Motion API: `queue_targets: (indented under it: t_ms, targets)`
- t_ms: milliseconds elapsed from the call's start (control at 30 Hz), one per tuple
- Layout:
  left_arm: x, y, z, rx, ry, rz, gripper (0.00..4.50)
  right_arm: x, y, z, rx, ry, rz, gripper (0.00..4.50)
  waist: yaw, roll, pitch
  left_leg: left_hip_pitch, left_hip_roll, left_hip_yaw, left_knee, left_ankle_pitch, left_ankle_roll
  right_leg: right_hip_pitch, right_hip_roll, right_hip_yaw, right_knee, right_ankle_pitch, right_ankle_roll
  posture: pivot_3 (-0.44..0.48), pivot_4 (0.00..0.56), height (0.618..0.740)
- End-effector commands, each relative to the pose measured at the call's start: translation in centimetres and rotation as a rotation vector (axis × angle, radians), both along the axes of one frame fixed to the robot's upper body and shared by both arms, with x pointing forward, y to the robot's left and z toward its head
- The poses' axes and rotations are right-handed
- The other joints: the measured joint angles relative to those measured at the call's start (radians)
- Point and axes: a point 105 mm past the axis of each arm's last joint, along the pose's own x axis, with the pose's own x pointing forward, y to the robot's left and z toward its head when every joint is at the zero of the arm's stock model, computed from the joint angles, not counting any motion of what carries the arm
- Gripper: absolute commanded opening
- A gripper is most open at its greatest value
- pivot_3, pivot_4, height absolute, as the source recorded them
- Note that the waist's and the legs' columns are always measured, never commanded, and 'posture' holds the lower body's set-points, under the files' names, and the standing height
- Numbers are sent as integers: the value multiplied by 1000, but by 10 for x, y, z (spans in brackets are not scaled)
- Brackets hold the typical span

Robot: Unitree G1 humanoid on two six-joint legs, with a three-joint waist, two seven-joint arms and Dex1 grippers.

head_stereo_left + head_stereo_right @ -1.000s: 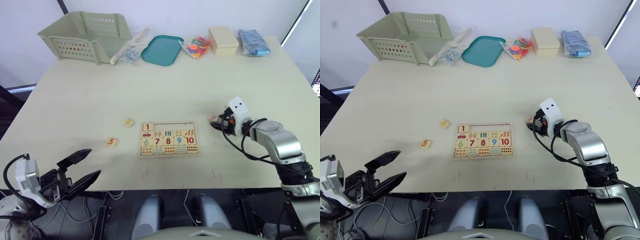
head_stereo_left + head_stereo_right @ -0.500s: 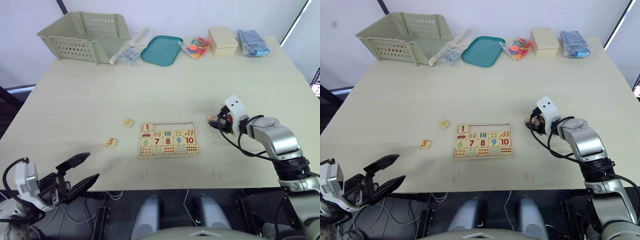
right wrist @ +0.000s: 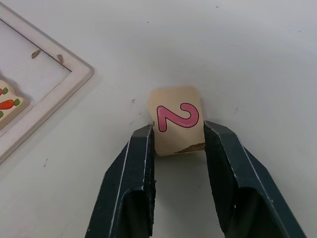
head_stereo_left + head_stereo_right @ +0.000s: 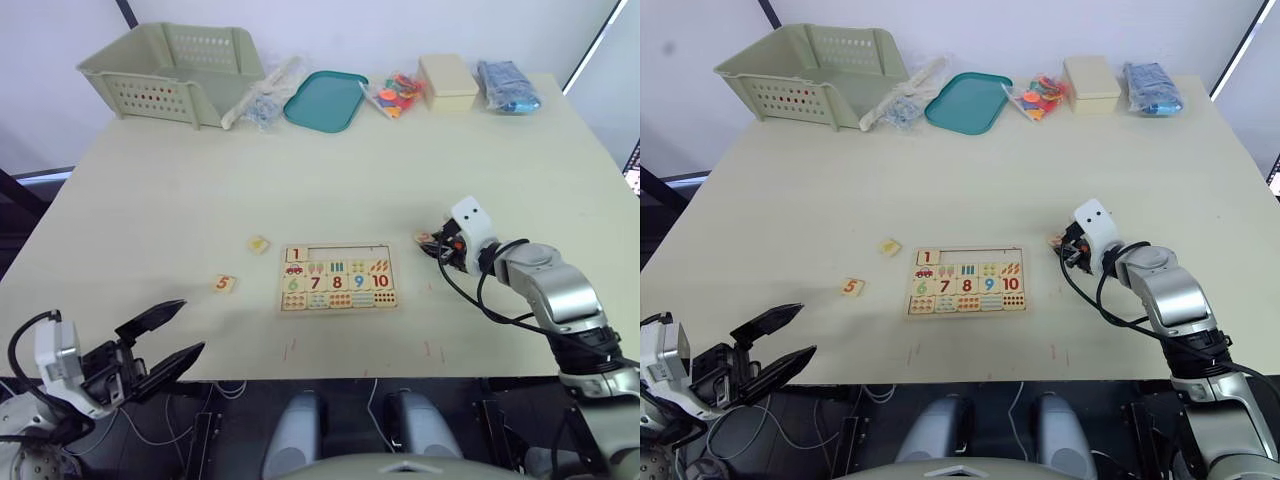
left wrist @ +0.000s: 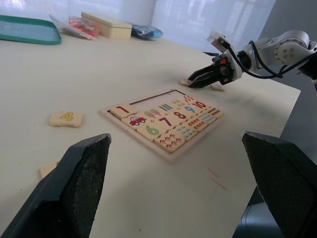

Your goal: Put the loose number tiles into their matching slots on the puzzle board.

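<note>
A pink "2" stands on the small square pale-wood tile [image 3: 177, 120] pinched between the two black fingers [image 3: 136, 168] of the right hand [image 3: 178, 141]. On the worktop, a red "5" marks one loose tile [image 4: 223, 284] and a yellow "4" another [image 5: 66, 118]. The flat pale-wood puzzle board [image 4: 338, 277] carries a red "1" in its top row and "6 7 8 9 10" lower down.

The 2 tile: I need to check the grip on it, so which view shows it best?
The right wrist view: the 2 tile sits between the right gripper fingers, its pink numeral readable. The eye views show a speck at the fingertips; the left wrist view shows its edge.
</note>
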Motion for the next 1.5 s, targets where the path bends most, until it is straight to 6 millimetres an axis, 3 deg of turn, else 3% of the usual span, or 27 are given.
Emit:
queue_targets:
  t_ms: [33,133,267,400,633,767,967,1500]
  targets:
    - [-1,-5,9,-4,-25,-7,4500,-4,11,23,-67,-57,111,905,0,0,0,0,0,0,0,0,0,0,0,0,0,0,0,0,150,740]
    - [0,-7,11,-4,-26,-7,4500,-9,24,42,-159,-50,213,905,-3,2,1,0,0,0,0,0,0,0,0,0,0,0,0,0,150,740]
    - [2,-12,13,-5,-27,-6,4500,-12,38,66,-421,-41,323,905,-10,5,3,-1,0,0,0,0,0,-2,0,0,0,0,0,0,150,740]
    - [3,-15,15,-5,-30,-4,4500,-15,80,94,-429,-79,468,905,-20,5,3,-2,0,-1,-1,0,0,-2,-1,-1,0,0,-1,0,150,740]
    - [4,-12,18,2,-36,9,4500,-19,141,107,-439,-41,609,905,-22,6,3,-3,0,-1,-1,0,0,-3,-2,-2,0,0,-1,0,150,740]
    - [2,-8,17,7,-36,27,4500,-18,168,103,-443,-17,658,905,-25,6,4,-3,0,-1,-1,0,0,-4,-3,-2,1,0,-1,0,150,740]
    - [2,-2,16,17,-34,44,4500,-18,198,81,-451,41,724,905,-25,6,4,-3,-1,-1,-1,0,0,-4,-3,-2,1,0,-1,0,150,740]
    - [3,-2,15,18,-33,40,4500,-7,209,60,-471,93,715,905,-26,6,4,-3,-1,-1,-4,0,-1,-6,-3,-2,1,0,-1,0,150,740]
